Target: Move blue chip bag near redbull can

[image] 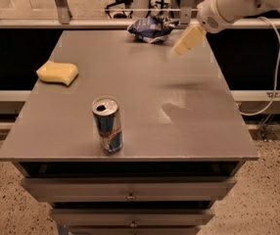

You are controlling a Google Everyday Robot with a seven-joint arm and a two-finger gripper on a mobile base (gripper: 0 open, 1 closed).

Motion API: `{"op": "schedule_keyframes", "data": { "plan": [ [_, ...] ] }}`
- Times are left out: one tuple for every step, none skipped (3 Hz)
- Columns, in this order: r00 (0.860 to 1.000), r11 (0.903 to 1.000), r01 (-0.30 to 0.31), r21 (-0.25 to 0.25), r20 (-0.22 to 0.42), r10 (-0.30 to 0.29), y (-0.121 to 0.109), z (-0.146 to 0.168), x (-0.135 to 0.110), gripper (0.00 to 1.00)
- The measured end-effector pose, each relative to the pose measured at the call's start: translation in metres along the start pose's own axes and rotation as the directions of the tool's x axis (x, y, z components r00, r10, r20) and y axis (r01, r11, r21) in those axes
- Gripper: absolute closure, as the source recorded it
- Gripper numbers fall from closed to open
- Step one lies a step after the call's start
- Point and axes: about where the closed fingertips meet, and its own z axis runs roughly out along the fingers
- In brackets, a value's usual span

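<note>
The blue chip bag point(150, 29) lies well beyond the redbull can point(107, 125), at the table's point(198, 131) far edge; the gripper point(189, 39) hovers beyond and right of the can, near the bag; its grip is unclear.

Dim, warm light falls from above on the bench point(140, 77), leaving a pale sheen and a soft shadow right of its centre. The gripper point(188, 39), above the bench's far right corner, looks smeared by blur.

white arm point(233, 3) extends from upper right, its gripper point(184, 42) angled down-left, aloft
</note>
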Motion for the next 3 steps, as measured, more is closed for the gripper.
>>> {"op": "schedule_keyframes", "data": {
  "plan": [
    [0.997,0.9972,-0.064,0.04,0.052,0.062,-0.022,0.041,-0.017,0.0],
    [0.986,0.9877,-0.147,0.054,0.089,0.142,-0.038,0.085,-0.03,0.0],
    [0.971,0.9736,-0.22,0.061,0.113,0.212,-0.05,0.122,-0.039,0.0]
  ]
}}
